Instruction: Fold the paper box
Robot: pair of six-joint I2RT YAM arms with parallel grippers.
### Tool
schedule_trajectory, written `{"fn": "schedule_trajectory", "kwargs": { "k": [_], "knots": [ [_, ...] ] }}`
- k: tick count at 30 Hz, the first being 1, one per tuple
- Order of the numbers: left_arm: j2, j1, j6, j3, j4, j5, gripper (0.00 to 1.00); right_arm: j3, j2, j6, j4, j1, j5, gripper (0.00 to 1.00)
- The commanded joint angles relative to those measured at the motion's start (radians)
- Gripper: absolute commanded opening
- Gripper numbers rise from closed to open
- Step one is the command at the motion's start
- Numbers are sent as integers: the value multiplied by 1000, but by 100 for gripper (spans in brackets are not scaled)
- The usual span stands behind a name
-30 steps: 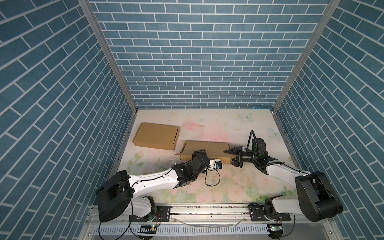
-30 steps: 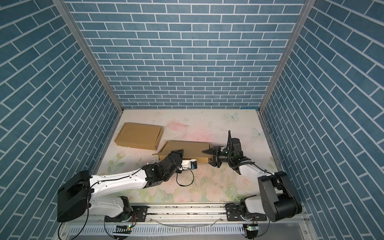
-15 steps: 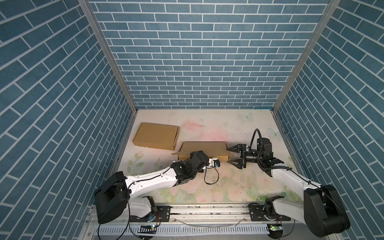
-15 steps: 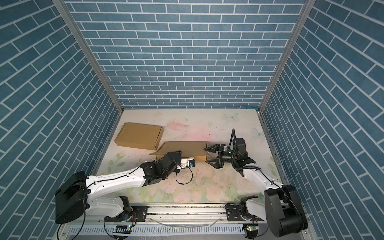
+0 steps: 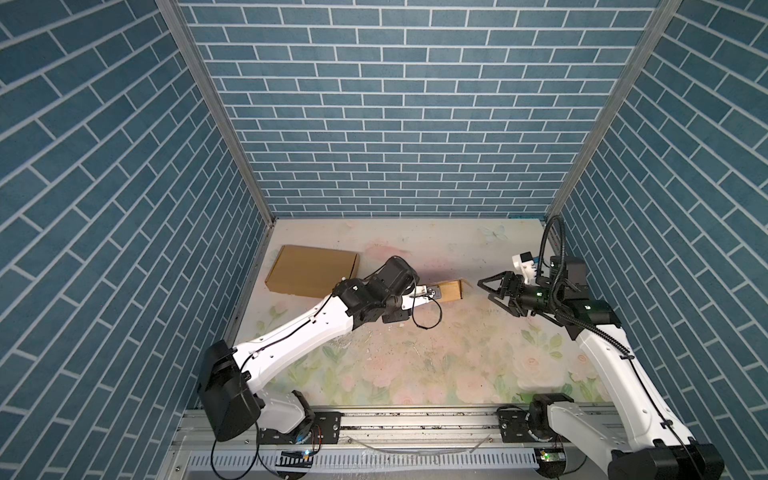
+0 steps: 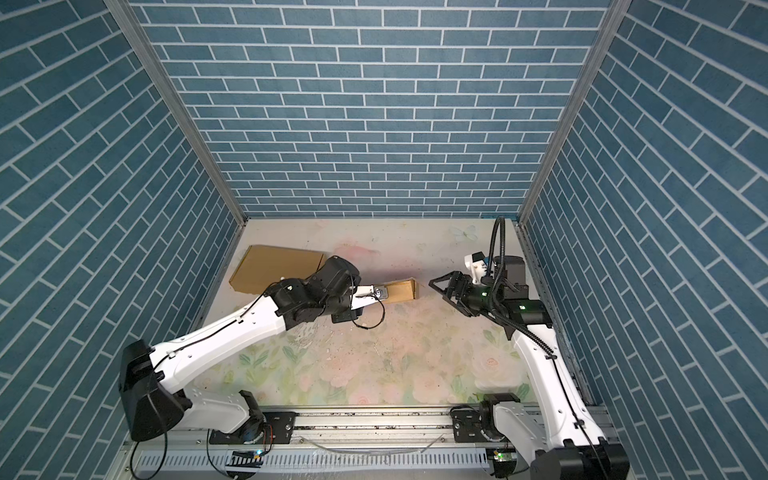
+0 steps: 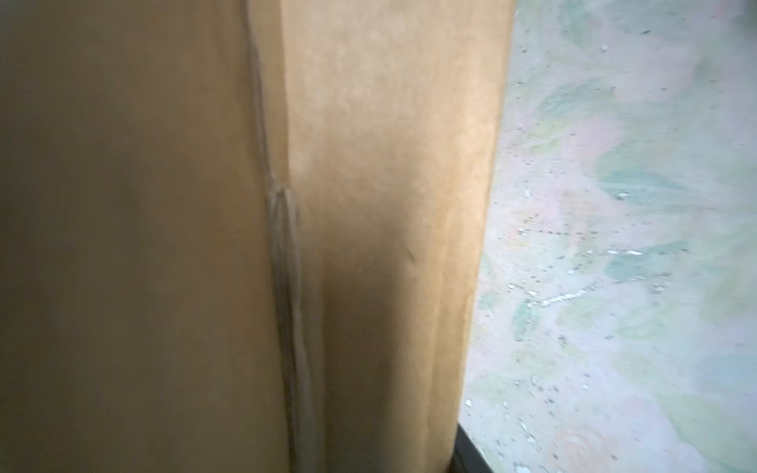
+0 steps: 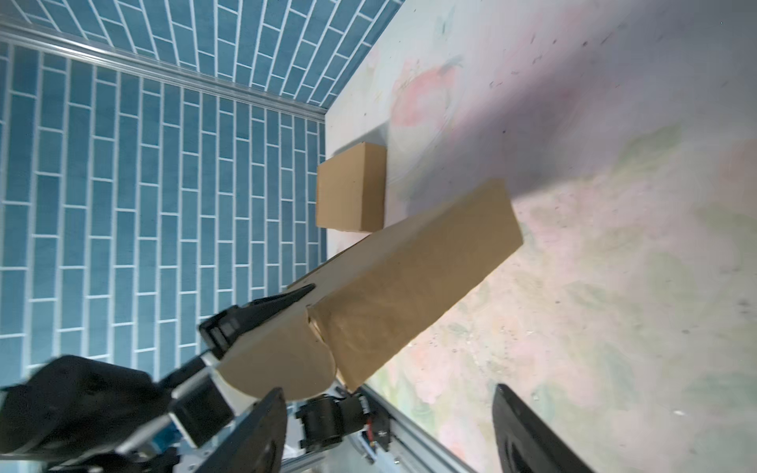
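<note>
– Left tool (image 8: 305,299) was clamped on one end of the long brown cardboard paper box (image 8: 409,266), by its rounded flap, and the box stuck out over the floral-printed table (image 5: 415,365). What worried you?
– The one-end hold. Thin cardboard could sag or twist there, and the flap could crease or slide out of the pinch.
– And the right tool (image 5: 484,289)?
– Its jaws were spread wide and empty, facing the box's free end but apart from it. If it came in off-line, I judged it could knock that end sideways and lever the box loose, or crush a panel.
– What couldn't you see?
– The left tool's other finger, behind the cardboard. In both top views the wrist covered the grip and most of the box. The left wrist view gave only blurred cardboard and a crease. Whether the free end touched the table, I couldn't tell.
– And the flat closed brown cardboard box (image 5: 311,270)?
– Well apart, at the table's far left.
</note>
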Motion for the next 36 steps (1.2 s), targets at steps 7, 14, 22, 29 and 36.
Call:
{"fn": "schedule_trajectory", "kwargs": {
  "k": [7, 14, 22, 29, 36],
  "knots": [
    [179, 34, -31, 108, -255, 274, 38, -49, -72, -310, -37, 15, 52, 81],
    [313, 59, -4, 200, -291, 316, 37, -84, -46, -366, 0, 70, 115, 82],
    [370, 83, 24, 255, -307, 315, 37, -74, 61, -379, 84, 131, 171, 81],
    [405, 95, 47, 288, -310, 308, 38, -67, 177, -351, 181, 191, 234, 77],
    [434, 120, 70, 296, -280, 309, 42, -94, 262, -362, 168, 206, 368, 59]
  ]
}}
